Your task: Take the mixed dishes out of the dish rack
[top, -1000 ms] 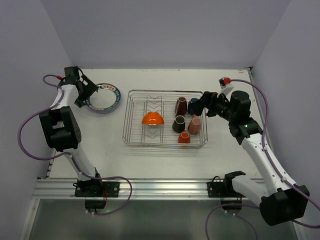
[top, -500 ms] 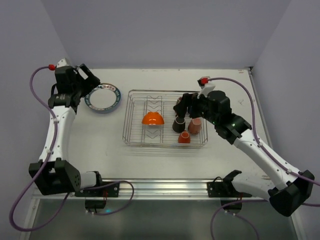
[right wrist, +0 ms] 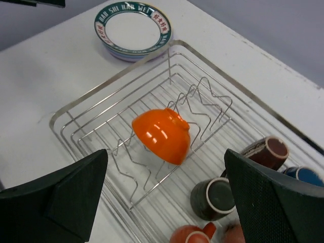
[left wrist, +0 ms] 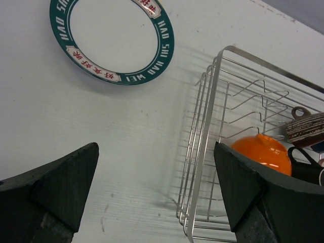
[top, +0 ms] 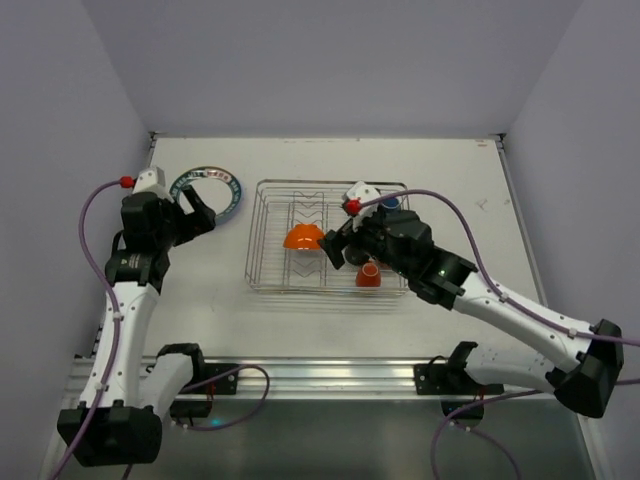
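Observation:
The silver wire dish rack (top: 270, 215) stands mid-table. An orange bowl (top: 303, 237) leans upside down on its zigzag dividers. An orange mug (top: 368, 275) and a blue mug (top: 390, 202) show in the rack; my right arm hides the others. The right wrist view shows the bowl (right wrist: 162, 134), maroon mug (right wrist: 266, 152), black mug (right wrist: 212, 196), blue mug (right wrist: 304, 176) and orange mug (right wrist: 190, 235). The plates (top: 208, 195) are stacked left of the rack, dark-rimmed white one on top. My right gripper (top: 336, 250) hangs open above the rack, just right of the bowl. My left gripper (top: 200, 213) is open and empty beside the plates.
The left wrist view shows the top plate (left wrist: 112, 38), the rack's left wall (left wrist: 210, 116) and bare white table (left wrist: 101, 136) between them. Grey walls close in the table on three sides. The arm bases sit on a rail at the near edge.
My right gripper has swept left across the rack, from over the mugs to beside the bowl. My left arm has pulled back from the plate stack toward the near side.

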You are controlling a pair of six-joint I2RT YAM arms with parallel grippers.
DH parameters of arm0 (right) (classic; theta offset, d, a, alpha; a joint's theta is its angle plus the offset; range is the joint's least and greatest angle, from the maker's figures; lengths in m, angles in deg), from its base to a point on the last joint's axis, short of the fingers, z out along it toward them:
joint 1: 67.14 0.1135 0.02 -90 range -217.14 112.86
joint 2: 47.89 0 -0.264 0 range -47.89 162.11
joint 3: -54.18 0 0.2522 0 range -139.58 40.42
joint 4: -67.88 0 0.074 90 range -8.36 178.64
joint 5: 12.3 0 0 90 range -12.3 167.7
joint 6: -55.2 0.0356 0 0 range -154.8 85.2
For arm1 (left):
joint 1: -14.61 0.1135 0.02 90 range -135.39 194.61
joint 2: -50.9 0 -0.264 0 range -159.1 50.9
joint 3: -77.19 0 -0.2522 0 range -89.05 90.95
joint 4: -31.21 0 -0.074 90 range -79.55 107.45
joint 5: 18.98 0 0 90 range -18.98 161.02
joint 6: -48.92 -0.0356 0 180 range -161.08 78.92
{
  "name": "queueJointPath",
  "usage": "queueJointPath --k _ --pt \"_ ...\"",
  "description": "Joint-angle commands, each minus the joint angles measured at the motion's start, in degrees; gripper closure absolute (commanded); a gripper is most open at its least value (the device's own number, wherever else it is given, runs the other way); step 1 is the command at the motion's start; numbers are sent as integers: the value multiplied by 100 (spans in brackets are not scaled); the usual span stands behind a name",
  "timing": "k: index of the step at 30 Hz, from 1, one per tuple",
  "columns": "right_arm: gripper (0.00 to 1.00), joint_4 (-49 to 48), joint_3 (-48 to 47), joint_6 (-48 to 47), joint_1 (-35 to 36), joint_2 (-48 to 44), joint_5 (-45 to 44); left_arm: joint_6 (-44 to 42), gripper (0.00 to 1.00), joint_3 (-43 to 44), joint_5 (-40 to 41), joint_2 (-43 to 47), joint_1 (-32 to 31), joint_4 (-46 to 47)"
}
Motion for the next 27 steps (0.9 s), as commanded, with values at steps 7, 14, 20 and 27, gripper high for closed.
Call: queueJointPath --k 7,14,20,27 --pt "1 168 -1029 -3261 1480 2151 -3690 -456 0 -349 1414 645 -658 19" --pt "6 184 -1521 -3658 1702 3259 -3765 -412 0 -674 1614 1049 -877 10" --pt "9 272 -1671 -3887 1719 3725 -3685 -411 0 -692 1501 1058 -1027 36" --pt "9 -262 -1715 -4413 1702 4077 -3720 -438 0 -736 1413 1146 -1097 63"
